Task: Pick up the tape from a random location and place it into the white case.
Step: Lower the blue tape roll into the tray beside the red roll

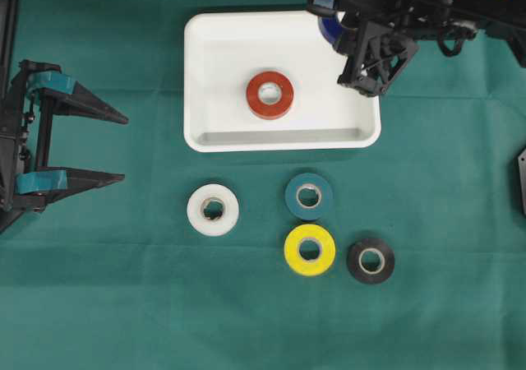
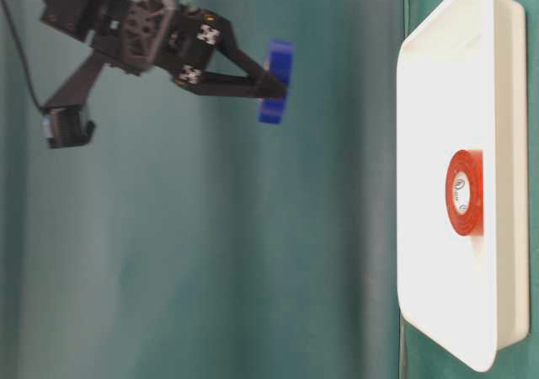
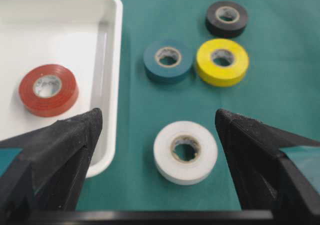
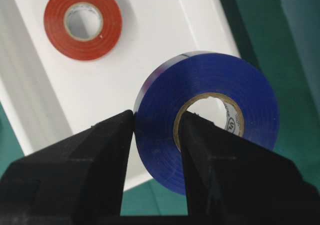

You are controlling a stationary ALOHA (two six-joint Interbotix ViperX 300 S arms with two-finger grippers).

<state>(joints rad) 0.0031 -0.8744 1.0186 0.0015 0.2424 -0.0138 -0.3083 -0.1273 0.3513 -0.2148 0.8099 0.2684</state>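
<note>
At the far left of the overhead view you have the left gripper (image 1: 119, 146), its two black fingers spread wide with nothing between them, held apart from everything else well above the green cloth-covered table (image 1: 99, 304).

Moving right, in the lower middle you see four rolls lying flat on the cloth: a white tape roll (image 1: 213, 210), a teal tape roll (image 1: 309, 196), a yellow tape roll (image 1: 310, 250) just below the teal one, and a black tape roll (image 1: 371, 261) beside the yellow.

Above them in the upper middle sits the large shallow white plastic case (image 1: 205, 74) with rounded corners; a red tape roll (image 1: 270, 94) lies flat inside it.

At the upper right your right gripper (image 4: 156, 130) is clamped on the blue tape roll (image 4: 210, 120), one finger through the core, one outside. The side view shows that roll held well above the case, over its upper right corner.
</note>
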